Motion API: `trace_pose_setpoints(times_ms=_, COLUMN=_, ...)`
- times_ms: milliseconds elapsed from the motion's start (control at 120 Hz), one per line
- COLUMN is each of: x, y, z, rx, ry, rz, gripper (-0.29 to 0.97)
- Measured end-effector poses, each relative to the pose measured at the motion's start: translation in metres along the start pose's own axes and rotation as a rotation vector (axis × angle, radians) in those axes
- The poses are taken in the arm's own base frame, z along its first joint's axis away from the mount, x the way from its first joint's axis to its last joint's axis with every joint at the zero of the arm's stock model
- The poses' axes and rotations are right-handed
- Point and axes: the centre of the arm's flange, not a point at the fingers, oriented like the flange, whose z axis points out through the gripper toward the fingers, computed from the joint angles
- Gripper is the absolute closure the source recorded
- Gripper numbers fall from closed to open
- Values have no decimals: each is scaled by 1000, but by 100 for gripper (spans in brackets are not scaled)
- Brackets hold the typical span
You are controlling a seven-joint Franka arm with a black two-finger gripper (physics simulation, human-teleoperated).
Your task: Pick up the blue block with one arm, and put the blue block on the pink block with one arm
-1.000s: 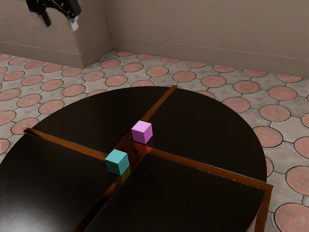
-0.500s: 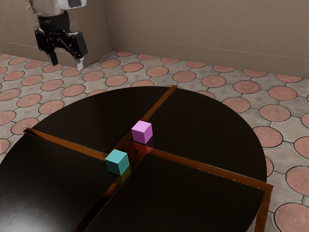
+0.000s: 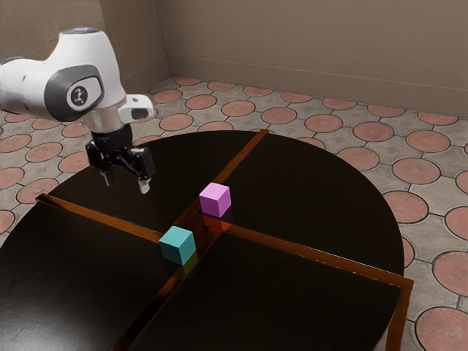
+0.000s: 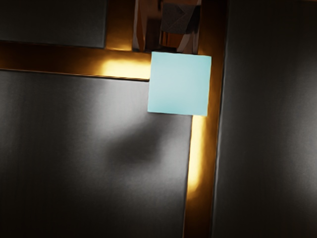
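**Gripper** (image 3: 126, 183): black, two-finger, on a white arm (image 3: 73, 82) that is coming in from the exterior view's left. It is hovering above the table, pointing down. Its fingers are standing spread apart and are gripping nothing.

**Blue block** (image 3: 178, 244): a cyan-blue cube, sitting flat on the table where the two wooden strips are crossing, on the near side of that crossing. It is lying toward the exterior view's right of the gripper, lower in that view, and clear of the fingers. In the wrist view the blue block (image 4: 179, 83) is showing its square top face, tucked into the corner where the strips (image 4: 198, 163) are meeting.

**Pink block** (image 3: 215, 199): a cube, resting on the table just beyond the crossing, near the blue block but not touching it. Nothing is standing on it.

**Table** (image 3: 314, 183): round and dark, with a glossy top that is being divided into quarters by two amber wooden strips (image 3: 292, 252).

**Surroundings**: a floor (image 3: 329, 121) of round red-brown tiles is lying around the table, and a beige wall (image 3: 307, 36) is rising behind it.
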Motion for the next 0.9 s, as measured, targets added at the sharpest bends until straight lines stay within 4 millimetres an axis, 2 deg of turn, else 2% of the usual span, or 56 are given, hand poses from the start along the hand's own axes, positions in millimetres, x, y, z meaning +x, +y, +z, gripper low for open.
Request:
trace_pose_setpoints(times_ms=192, x=25, y=2, z=42, rx=34, ry=37, rz=19, gripper=0)
trace_pose_setpoints(times_ms=408, x=43, y=4, z=71, rx=46, ry=73, rz=44, gripper=0)
trace_pose_setpoints(times_ms=708, x=55, y=7, z=125, rx=53, ry=72, rz=75, gripper=0)
trace_pose_setpoints(times_ms=900, x=62, y=8, z=147, rx=57, ry=80, rz=87, gripper=0)
